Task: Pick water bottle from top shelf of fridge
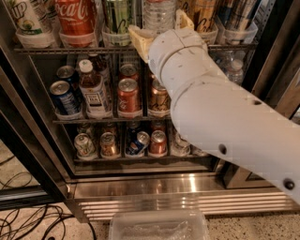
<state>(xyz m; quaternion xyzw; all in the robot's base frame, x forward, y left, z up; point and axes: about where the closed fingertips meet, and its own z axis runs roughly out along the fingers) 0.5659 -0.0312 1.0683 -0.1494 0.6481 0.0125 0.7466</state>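
Note:
The water bottle (159,14), clear and ribbed, stands in a clear tub on the top shelf (42,49), a dark wire rack in the fridge (140,187). Its top is cut off by the frame's edge. My gripper (161,29) is at the shelf front, at the bottle's lower part. One beige finger (137,40) is left of the bottle, the other finger (183,19) is right of it. The fingers are spread with the bottle between them, and a gap shows on the left side. My white arm (225,112) covers the shelves' right half.
A red Coca-Cola can (75,16) and a green can (117,14) stand left of the bottle. A brown-drink bottle with white cap (91,86) and short cans fill the lower racks. A black door frame (276,56) is at right. A clear tub (159,227) and cables (33,220) lie on the floor.

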